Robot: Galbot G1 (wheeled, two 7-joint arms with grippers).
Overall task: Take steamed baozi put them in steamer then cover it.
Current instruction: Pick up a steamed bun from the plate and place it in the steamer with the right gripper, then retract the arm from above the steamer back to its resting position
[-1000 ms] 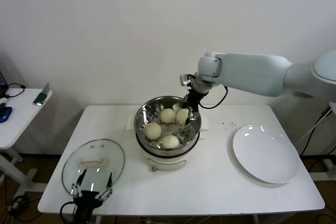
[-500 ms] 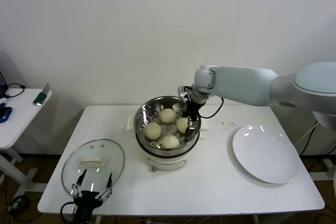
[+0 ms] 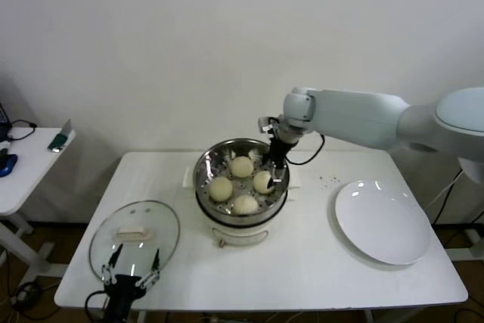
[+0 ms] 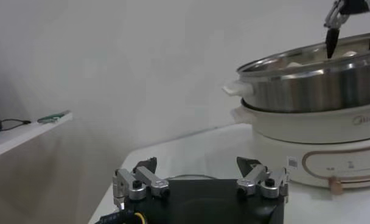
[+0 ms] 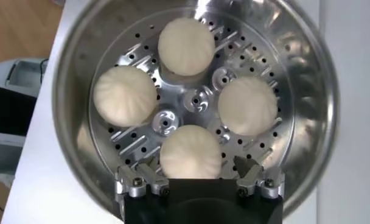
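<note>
On the table, cover (image 3: 134, 238) lies flat, handle's long axis sideways.

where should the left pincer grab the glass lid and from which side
Take the cover by the white oblong handle at its centre, coming straight down from above. The lid lies flat on the table, so its rim offers little to pinch; the raised handle likely suits the open left pincer, jaws across its narrow width.
</note>
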